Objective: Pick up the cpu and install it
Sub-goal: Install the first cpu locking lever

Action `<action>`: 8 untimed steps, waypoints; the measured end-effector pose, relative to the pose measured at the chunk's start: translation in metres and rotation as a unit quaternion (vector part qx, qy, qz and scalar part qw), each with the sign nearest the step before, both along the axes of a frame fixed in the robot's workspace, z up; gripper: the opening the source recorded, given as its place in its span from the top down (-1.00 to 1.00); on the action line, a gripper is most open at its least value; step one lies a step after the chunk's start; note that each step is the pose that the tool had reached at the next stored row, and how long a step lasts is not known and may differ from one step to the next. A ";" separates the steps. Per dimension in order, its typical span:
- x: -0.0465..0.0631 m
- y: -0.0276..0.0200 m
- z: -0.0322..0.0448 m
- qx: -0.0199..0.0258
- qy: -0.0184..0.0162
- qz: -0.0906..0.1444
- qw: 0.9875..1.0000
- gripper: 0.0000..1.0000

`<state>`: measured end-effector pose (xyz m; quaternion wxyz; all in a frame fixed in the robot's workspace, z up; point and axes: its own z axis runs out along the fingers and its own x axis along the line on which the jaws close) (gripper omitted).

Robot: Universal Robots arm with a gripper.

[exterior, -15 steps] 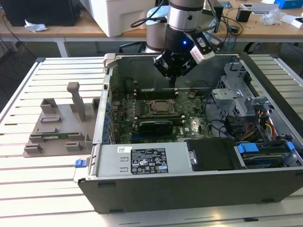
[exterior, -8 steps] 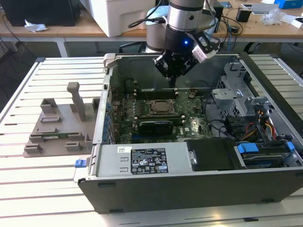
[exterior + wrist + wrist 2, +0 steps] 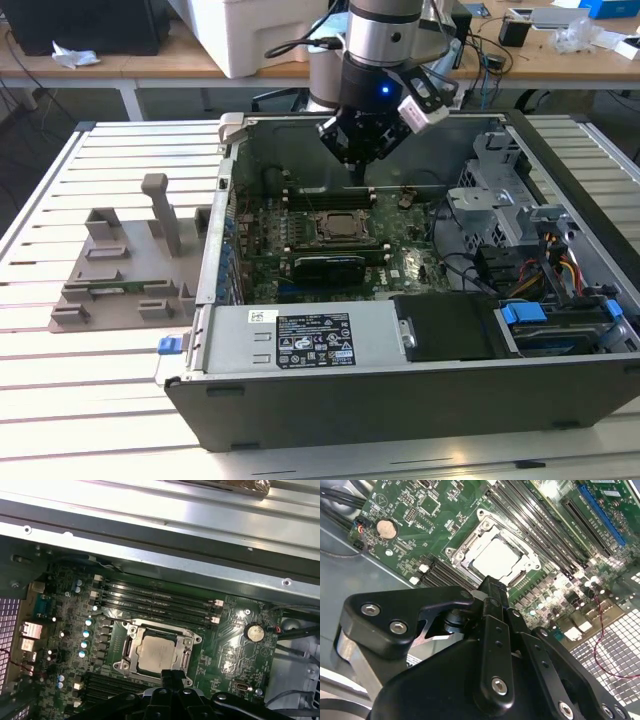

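Black metal gripper point(image 3: 492, 584) is held closed, gripping nothing, above silvery square cpu point(image 3: 496, 559) seated in metal-framed socket point(image 3: 465, 544) on green motherboard point(image 3: 410, 505).

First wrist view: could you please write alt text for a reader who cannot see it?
A silvery cpu lies in the metal socket frame of a green motherboard inside an open computer case; the black tool hovers near the cpu's edge. Memory slots run beside the socket.
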<state>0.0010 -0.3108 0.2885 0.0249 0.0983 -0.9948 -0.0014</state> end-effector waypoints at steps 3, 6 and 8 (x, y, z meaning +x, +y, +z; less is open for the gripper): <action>-0.003 0.0000 0.0000 0.000 0.000 0.000 1.000 0.79; -0.009 0.0000 0.0000 0.000 0.000 0.000 1.000 0.79; -0.011 0.0000 0.0000 0.000 0.000 0.000 1.000 0.79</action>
